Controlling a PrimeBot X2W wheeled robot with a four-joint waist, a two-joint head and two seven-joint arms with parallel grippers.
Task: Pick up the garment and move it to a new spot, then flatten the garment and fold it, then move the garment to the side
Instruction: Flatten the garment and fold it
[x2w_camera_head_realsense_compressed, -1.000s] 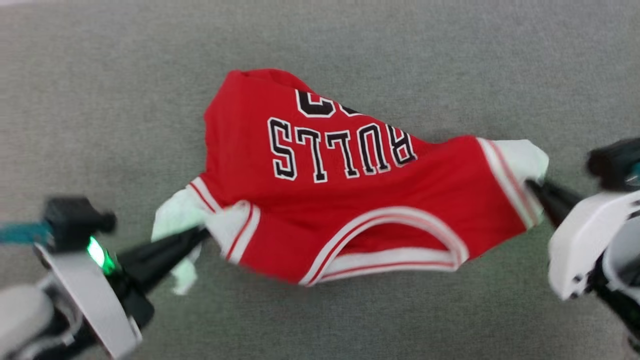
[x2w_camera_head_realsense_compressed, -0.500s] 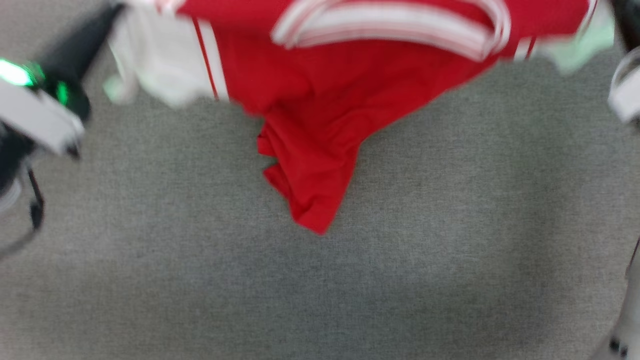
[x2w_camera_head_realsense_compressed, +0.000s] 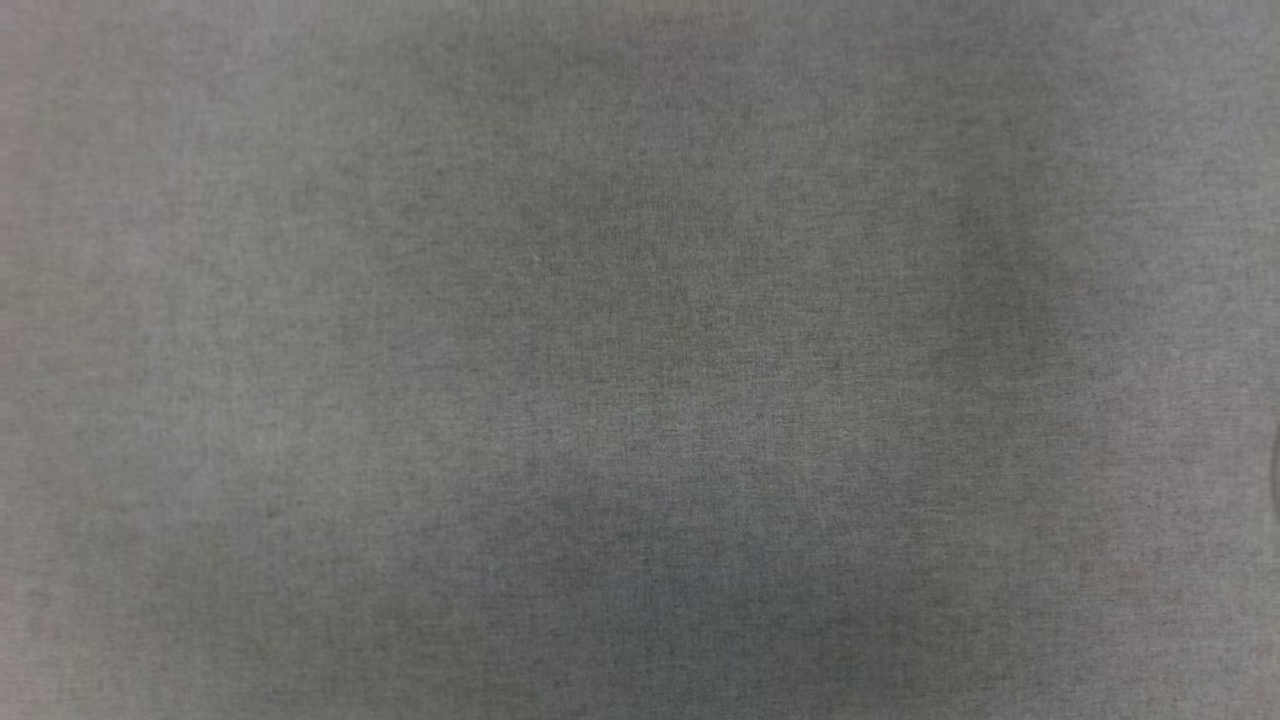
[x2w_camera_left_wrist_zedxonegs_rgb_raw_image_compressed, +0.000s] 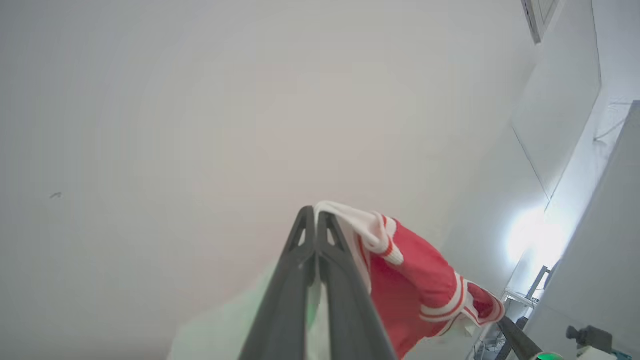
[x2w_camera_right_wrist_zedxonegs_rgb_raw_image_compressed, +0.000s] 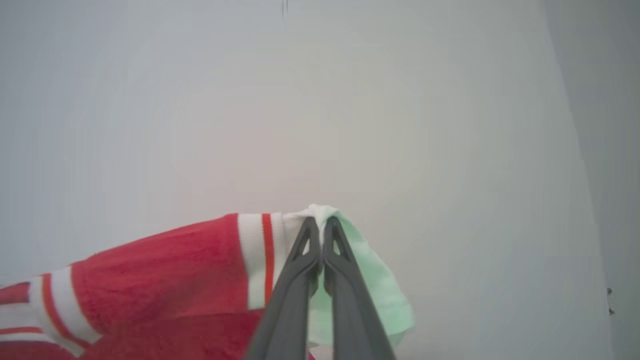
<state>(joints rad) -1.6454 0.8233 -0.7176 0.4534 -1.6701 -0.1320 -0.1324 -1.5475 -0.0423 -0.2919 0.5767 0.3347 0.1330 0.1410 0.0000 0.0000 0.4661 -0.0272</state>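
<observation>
Garment, seemingly aloft, in left hand, right hand.

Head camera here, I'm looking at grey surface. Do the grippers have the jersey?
Observer: Yes. In the left wrist view, the left gripper is shut on a white corner of the garment.
Operator: And the other side?
Observer: The right gripper is shut on a white sleeve. The red body trails off to that view's left.
Operator: Is it hanging clear of the surface?
Observer: I cannot tell where its lower end is. Behind the cloth, both wrist views have a pale wall.
</observation>
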